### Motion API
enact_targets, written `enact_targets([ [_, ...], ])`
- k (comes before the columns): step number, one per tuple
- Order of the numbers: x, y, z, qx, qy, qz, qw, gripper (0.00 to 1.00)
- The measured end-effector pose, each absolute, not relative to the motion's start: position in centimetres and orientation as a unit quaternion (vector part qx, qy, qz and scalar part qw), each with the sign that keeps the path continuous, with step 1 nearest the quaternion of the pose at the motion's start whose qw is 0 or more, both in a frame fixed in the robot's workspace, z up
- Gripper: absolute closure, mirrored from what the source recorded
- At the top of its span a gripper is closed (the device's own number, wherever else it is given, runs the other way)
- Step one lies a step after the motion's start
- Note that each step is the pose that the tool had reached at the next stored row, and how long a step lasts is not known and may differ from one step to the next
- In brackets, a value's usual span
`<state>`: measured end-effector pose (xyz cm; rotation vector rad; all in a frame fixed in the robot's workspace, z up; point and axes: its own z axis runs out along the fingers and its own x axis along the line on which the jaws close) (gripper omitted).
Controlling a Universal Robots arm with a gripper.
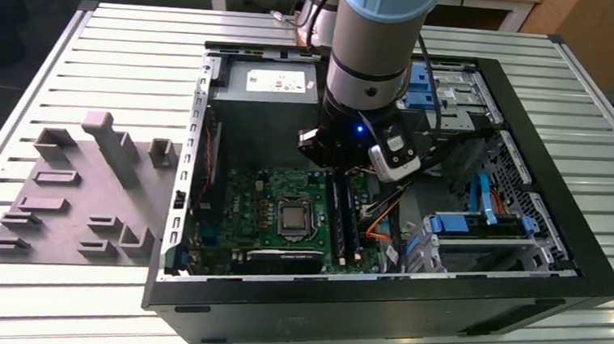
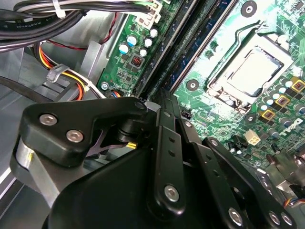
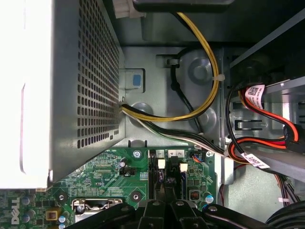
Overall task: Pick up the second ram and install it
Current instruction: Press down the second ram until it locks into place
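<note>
**Arm down inside the open computer case, gripper over the memory slots**

We see a slatted metal table (image 1: 99,52) carrying an open black computer case (image 1: 384,307) lying on its side. On the exterior view's left of the case sits a grey moulded holder tray (image 1: 78,196), its pockets bare of any stick as far as we can tell. The robot arm (image 1: 376,39) reaches down from above into the case, next to the grey power-supply box (image 1: 264,84). Below it lies the green motherboard (image 1: 272,210) with its processor socket (image 1: 296,218).

The gripper (image 2: 164,112) hangs just over the long black memory slots (image 1: 344,219), which run past the socket. In the second wrist view its black fingers (image 2: 167,143) appear drawn close together, edge-on above the slots. Whether there is a ram between them we cannot tell with certainty, since it would be hard to tell apart from the fingers and slots. In the first wrist view, the fingers sit above the slot ends (image 3: 164,171), near yellow and red cables (image 3: 205,71).
</note>
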<state>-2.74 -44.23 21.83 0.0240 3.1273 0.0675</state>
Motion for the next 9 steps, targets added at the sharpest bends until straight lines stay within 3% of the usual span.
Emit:
enact_targets([
  [9,-2.74,-44.23,21.65,0.008,1.000,0.022,0.007,0.89],
])
